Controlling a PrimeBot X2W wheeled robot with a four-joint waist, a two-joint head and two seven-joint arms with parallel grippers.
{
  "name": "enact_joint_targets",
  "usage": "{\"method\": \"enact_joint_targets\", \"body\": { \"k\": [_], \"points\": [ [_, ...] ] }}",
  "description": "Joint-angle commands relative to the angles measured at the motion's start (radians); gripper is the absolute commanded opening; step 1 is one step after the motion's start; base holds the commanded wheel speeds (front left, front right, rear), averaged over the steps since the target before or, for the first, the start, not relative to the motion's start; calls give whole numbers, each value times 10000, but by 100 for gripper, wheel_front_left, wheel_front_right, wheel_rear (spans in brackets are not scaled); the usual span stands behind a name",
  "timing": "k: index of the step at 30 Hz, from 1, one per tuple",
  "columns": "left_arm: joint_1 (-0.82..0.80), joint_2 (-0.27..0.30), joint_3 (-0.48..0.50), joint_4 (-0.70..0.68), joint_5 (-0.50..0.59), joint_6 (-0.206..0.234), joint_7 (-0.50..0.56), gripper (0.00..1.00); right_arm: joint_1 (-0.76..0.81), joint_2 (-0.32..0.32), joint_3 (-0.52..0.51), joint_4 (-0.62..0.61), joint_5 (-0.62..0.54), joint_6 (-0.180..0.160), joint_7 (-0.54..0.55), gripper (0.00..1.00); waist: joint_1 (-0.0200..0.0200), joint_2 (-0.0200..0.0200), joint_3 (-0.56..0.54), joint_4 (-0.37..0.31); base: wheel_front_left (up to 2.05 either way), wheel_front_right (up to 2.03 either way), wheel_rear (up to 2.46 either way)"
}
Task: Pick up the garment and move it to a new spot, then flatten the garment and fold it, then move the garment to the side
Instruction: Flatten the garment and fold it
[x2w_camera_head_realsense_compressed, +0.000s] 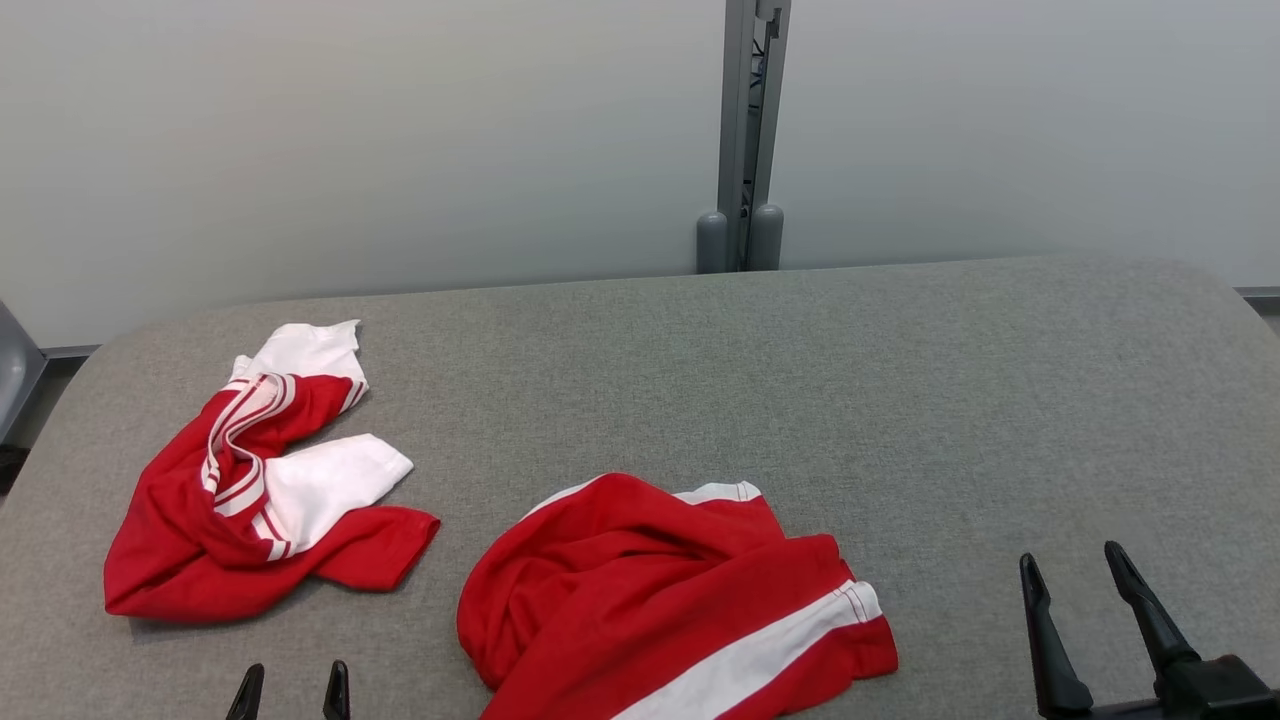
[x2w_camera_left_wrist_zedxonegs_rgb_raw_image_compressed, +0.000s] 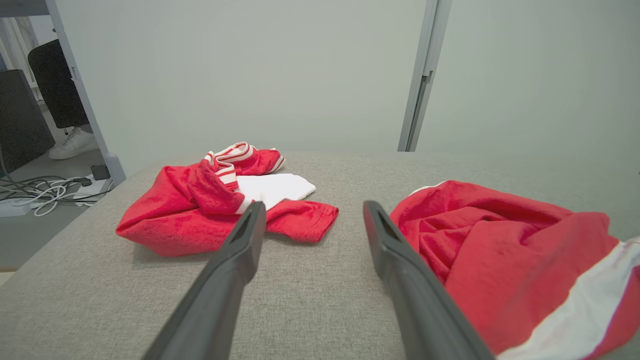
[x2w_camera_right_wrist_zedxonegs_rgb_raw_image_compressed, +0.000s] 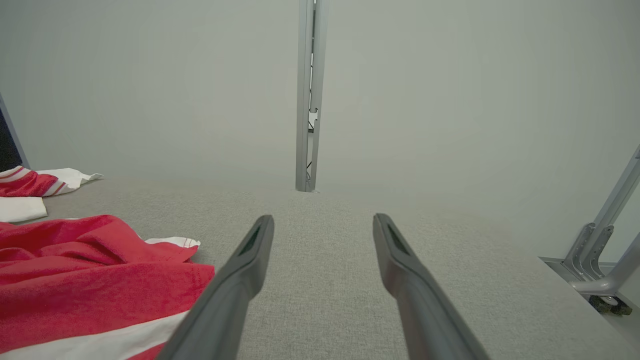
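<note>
A red garment (x2w_camera_head_realsense_compressed: 660, 590) with a wide white stripe lay in a crumpled heap on the grey table (x2w_camera_head_realsense_compressed: 950, 400), near the front edge. The other garment (x2w_camera_head_realsense_compressed: 250, 500), red with white parts and thin stripes, lay bunched up to its left, not touching it.

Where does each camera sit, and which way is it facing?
Head view: on the head, looking forward and down over the grey table at the left garment and the nearer garment; left pincer tips lower left, right pincer lower right.
Left wrist view: low over the table, facing along the open left pincer's fingers, between both garments.
Right wrist view: low, facing along the open right pincer toward the post; nearer garment at left.
Shared: all three show the nearer garment.
</note>
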Motion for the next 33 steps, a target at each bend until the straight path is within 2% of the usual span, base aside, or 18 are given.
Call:
{"method": "enact_joint_targets", "body": {
  "k": [1, 5, 7, 8, 10, 13, 15, 17, 21, 26, 33],
  "points": [
    [-153, 15, 58, 17, 63, -71, -20, 100, -152, -55, 41, -125, -78, 1, -18, 100, 0, 0, 13, 3, 0, 0, 0],
    [71, -24, -19, 472, -282, -46, -20, 100, -476, -49, 625, -325, 140, 1, -14, 100, 0, 0, 86, -28, 0, 0, 0],
    [125, -33, -197, 675, -626, -35, 436, 100, -534, -356, 1383, 227, 384, 1, -12, 100, 0, 0, 123, -23, 0, 0, 0],
    [125, -33, -197, 675, -626, -35, 436, 100, -534, -356, 1383, 227, 384, 1, -12, 100, 0, 0, 123, -23, 0, 0, 0],
    [178, -36, -416, 671, -956, -71, 1410, 100, -895, -1002, 2304, 938, 629, -1, 130, 100, 0, 0, 185, 2, 0, 0, 0],
    [216, -22, -782, 410, -1492, -191, 2892, 100, -1579, -1572, 3319, 1620, 1147, 2, 925, 100, 0, 0, 365, 53, 0, 0, 0],
    [280, -25, -948, 261, -1891, -186, 3473, 100, -1897, -1896, 3787, 2004, 1497, 1, 1424, 100, 0, 0, 497, 114, 0, 0, 0],
    [408, -44, -1207, 234, -1990, -90, 4029, 100, -2261, -2048, 4291, 2276, 1880, 1, 1873, 100, 0, 0, 666, 158, 0, 0, 0],
    [391, -31, -1657, 159, -2481, -263, 4913, 100, -2823, -2291, 4958, 2701, 2406, 1, 2639, 100, 0, 0, 1112, 327, 0, 0, 0],
    [51, -4, -1966, 122, -2792, -443, 5248, 100, -3383, -2345, 5240, 3032, 2623, 1, 2782, 100, 0, 0, 1595, 584, 0, 0, 0],
    [-440, -16, -2190, 592, -3237, -587, 5147, 100, -3786, -2386, 5774, 3321, 2893, 1, 2633, 100, 0, 0, 1795, 690, 0, 0, 0]
  ]
}}
